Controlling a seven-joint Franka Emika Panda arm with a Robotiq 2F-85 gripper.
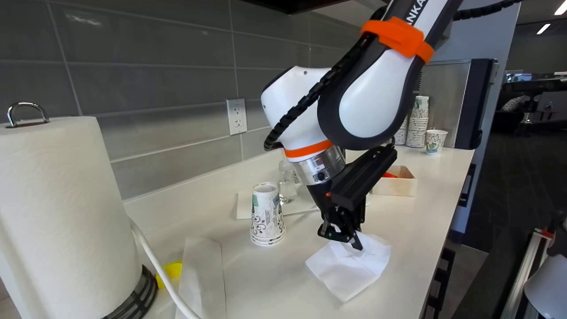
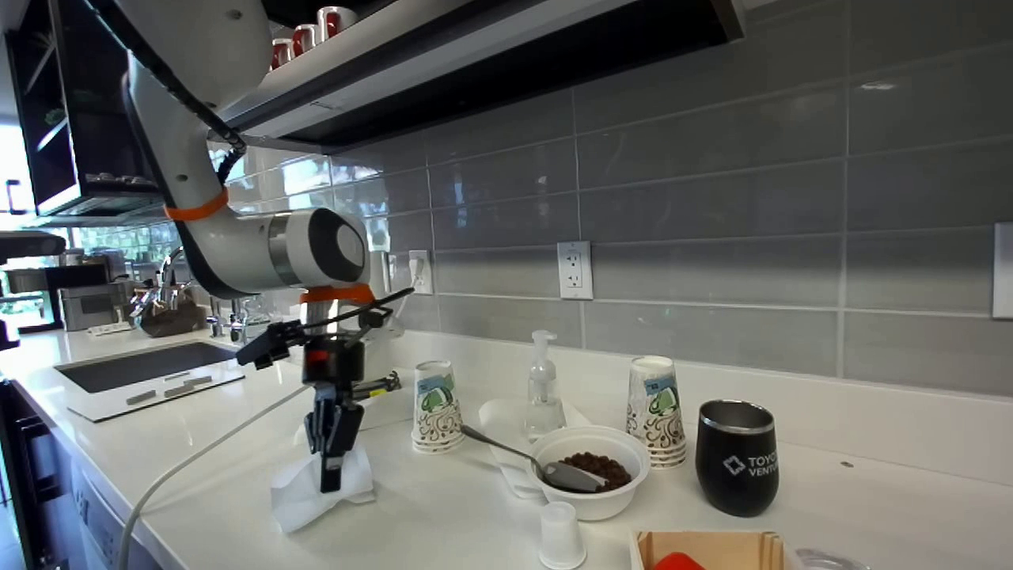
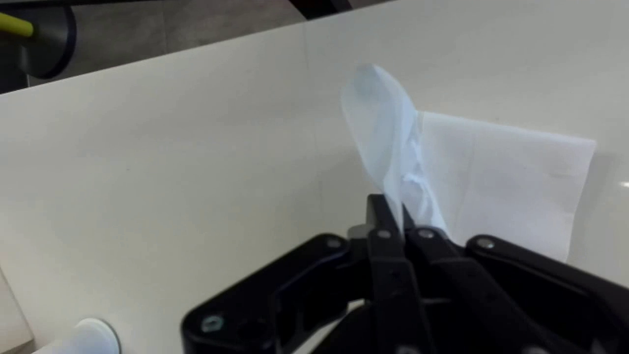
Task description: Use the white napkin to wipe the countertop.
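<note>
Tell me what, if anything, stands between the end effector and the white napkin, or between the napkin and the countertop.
Nothing visible does. The end effector pinches the white napkin, which appears to lie at least partly on the countertop. The nearest cup stack stands closer to the tiled wall, not between them.

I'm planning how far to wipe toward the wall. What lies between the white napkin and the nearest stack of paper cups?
Only bare countertop shows between the white napkin and that stack of paper cups, in both exterior views.
</note>
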